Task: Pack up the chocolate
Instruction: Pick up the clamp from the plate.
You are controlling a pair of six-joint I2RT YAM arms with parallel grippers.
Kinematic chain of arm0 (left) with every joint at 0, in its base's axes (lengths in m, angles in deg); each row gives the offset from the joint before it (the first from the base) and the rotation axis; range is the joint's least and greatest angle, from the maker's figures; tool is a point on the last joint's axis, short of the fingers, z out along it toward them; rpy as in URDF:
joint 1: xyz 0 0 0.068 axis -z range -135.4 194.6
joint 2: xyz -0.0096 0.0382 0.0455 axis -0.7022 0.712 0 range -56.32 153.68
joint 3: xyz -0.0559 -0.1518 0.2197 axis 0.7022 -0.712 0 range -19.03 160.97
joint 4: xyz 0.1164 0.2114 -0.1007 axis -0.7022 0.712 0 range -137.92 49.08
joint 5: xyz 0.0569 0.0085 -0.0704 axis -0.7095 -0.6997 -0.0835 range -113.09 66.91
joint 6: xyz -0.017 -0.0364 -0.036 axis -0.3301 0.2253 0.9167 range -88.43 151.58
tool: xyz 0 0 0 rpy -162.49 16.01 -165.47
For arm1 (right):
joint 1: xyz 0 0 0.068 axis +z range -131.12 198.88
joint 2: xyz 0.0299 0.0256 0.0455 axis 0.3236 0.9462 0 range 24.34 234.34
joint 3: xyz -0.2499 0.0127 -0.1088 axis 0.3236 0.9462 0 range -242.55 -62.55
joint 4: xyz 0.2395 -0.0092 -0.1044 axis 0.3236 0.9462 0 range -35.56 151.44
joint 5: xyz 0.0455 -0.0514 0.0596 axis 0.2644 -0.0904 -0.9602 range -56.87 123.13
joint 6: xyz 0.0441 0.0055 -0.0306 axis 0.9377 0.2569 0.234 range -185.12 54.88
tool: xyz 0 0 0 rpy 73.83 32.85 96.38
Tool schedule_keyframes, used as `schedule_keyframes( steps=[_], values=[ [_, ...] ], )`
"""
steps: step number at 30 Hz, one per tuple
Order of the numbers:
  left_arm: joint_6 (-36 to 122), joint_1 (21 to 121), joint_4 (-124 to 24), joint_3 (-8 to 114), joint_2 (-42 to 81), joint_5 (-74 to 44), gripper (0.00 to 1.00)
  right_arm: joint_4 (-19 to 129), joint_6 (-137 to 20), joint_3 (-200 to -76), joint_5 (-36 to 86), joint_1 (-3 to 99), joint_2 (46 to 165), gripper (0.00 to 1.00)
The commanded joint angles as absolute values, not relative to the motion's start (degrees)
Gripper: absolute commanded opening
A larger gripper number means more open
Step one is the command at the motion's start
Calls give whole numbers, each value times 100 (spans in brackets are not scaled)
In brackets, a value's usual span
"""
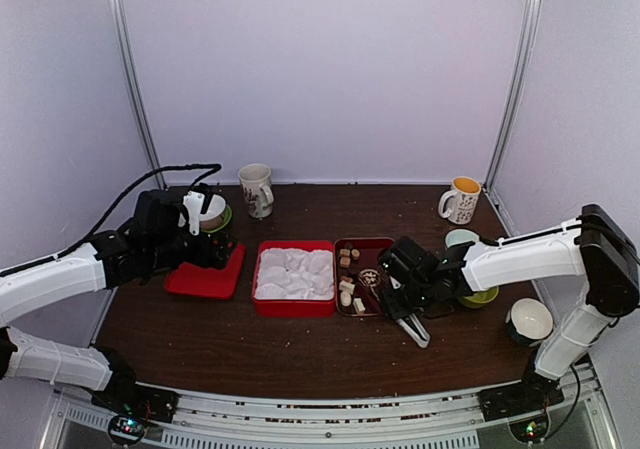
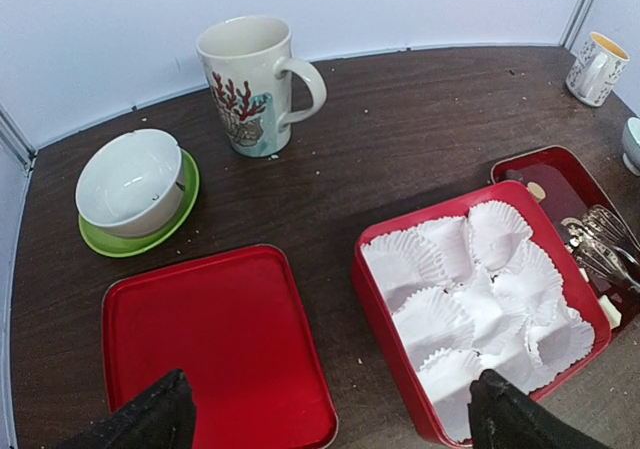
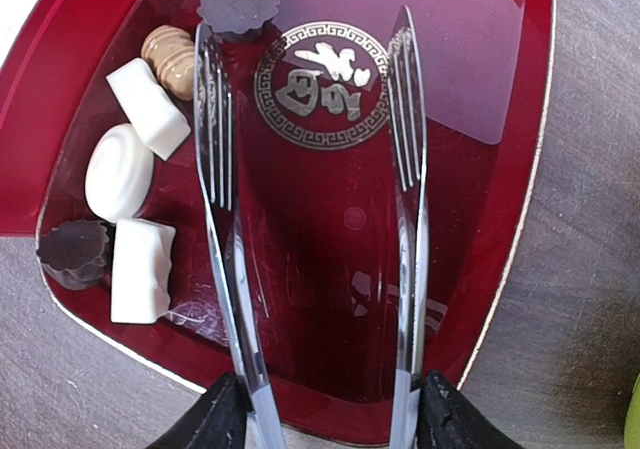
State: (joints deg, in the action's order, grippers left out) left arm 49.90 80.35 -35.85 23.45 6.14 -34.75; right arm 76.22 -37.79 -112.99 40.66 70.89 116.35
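Several chocolate pieces (image 3: 148, 107), white, tan and dark, lie at the left of a dark red tray (image 3: 480, 119); they also show in the top view (image 1: 347, 269). My right gripper (image 3: 325, 419) is shut on metal tongs (image 3: 222, 169), whose arms stand spread above the tray's middle and hold nothing. The red box (image 1: 292, 310) with white paper cups (image 2: 480, 289) sits left of the tray. My left gripper (image 2: 325, 419) is open and empty, above the gap between the flat red lid (image 2: 215, 349) and the box (image 2: 395, 339).
A coral-print mug (image 2: 250, 84) and a white bowl on a green saucer (image 2: 130, 181) stand behind the lid. At the right are a mug with orange inside (image 1: 462, 199), a pale cup (image 1: 460, 237), a green saucer (image 1: 480, 296) and a white bowl (image 1: 528, 321).
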Motion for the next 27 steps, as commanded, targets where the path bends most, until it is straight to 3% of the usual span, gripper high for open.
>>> schedule_keyframes(
  steps=[1,27],
  values=[
    [4950,8050,-3703,2320,584,-3553,98,7749,-3766,-11444,4135,7171,11759,57],
    [5038,8048,-3582,2428,653,-3638,98,7735,-3683,-11488,4300,7220,11906,50]
  ],
)
